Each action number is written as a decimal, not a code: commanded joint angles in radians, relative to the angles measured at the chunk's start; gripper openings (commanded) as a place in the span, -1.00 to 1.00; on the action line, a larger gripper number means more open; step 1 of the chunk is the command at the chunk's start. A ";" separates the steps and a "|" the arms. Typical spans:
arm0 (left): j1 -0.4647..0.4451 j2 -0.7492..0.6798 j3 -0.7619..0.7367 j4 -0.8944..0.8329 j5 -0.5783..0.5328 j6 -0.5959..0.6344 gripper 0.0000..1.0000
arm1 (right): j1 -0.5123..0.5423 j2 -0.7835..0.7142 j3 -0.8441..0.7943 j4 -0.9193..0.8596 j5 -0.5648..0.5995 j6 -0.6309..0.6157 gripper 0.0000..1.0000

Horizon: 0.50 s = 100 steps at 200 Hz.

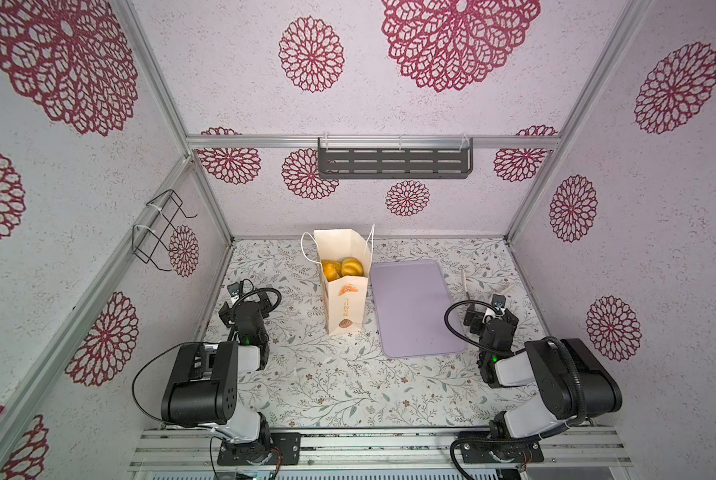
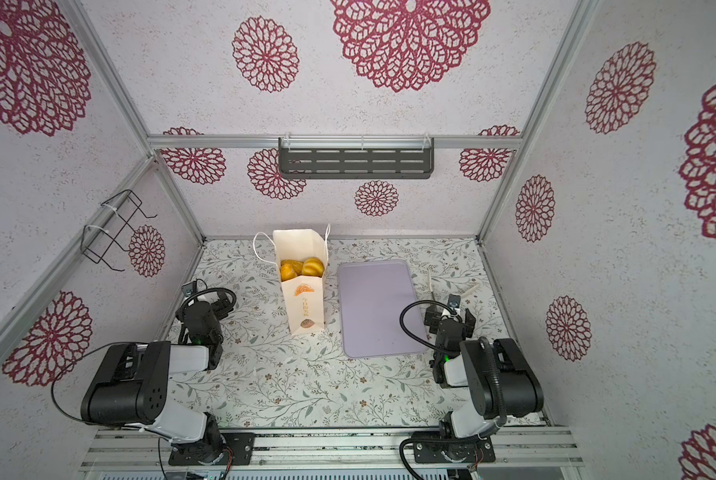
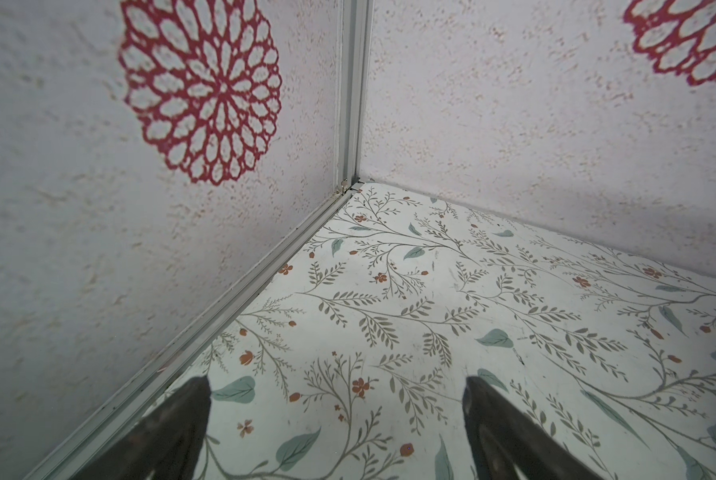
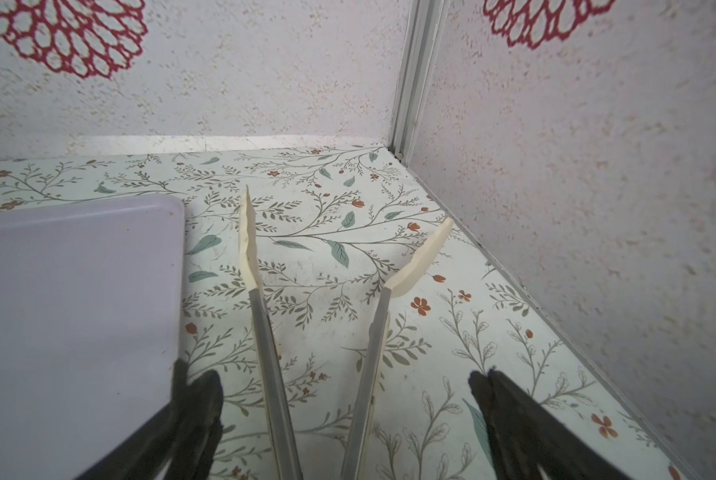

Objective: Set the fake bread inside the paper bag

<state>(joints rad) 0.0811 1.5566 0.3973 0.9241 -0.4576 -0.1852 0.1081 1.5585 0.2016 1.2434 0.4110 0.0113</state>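
nearest the front: floral table (image 1: 348, 386), leaf-and-sprig print.

a little further in, on the left: left gripper (image 3: 335, 390), fingers (image 3: 182, 415) spread to full width, gripping nothing, poised over tabletop and facing the rear left corner.

level with it on the right: right gripper (image 4: 344, 380), likewise spread wide, clamped on nothing.

between its fingers, touching neither: tongs (image 4: 265, 332), two grey metal arms with cream tips, splayed in a v toward the rear right corner; handle end hidden beneath the wrist.

just left of the tongs: lilac tray (image 1: 414, 307), flat on the table, long side running front to back, near right corner beside the right gripper.

just beside the tray's left edge, contact impossible to judge: the paper bag (image 1: 346, 309), upright, mouth gaping, white cord handles looping out at either side of the rim, orange emblem and lettering on the front face.

inside the bag, below the rim, in both top views: the fake bread (image 1: 351, 267), glossy golden pieces, a ribbed roll on the right, a smoother orange one against it on the left; number of pieces deeper down impossible to tell.

farthest back: grey slotted shelf (image 1: 393, 162) on the rear wall, black wire rack (image 1: 161, 228) on the left wall.
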 commanded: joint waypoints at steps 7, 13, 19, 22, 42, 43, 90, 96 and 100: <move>-0.001 0.008 0.001 0.026 0.002 0.015 0.94 | 0.013 0.004 0.002 0.098 0.013 -0.035 0.98; 0.000 0.007 0.000 0.026 0.001 0.015 0.94 | 0.003 -0.007 0.016 0.057 0.003 -0.016 0.98; 0.000 0.007 0.000 0.026 0.002 0.015 0.94 | -0.005 -0.005 0.021 0.046 -0.007 -0.013 0.98; -0.001 0.009 0.000 0.026 0.001 0.015 0.94 | -0.007 -0.003 0.022 0.048 -0.008 -0.013 0.98; 0.000 0.008 0.000 0.026 0.002 0.015 0.94 | -0.005 -0.005 0.019 0.054 -0.002 -0.015 0.98; 0.000 0.008 0.000 0.026 0.002 0.015 0.94 | -0.005 -0.006 0.018 0.055 -0.001 -0.015 0.98; 0.000 0.008 0.000 0.025 0.001 0.015 0.94 | -0.006 -0.008 0.014 0.057 -0.001 -0.013 0.98; 0.000 0.008 0.000 0.025 0.002 0.015 0.94 | -0.005 -0.008 0.015 0.057 -0.001 -0.013 0.98; 0.000 0.008 0.000 0.026 0.002 0.015 0.94 | -0.005 -0.008 0.014 0.057 -0.001 -0.013 0.98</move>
<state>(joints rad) 0.0811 1.5566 0.3973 0.9237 -0.4576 -0.1837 0.1055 1.5616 0.2031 1.2587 0.4076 0.0002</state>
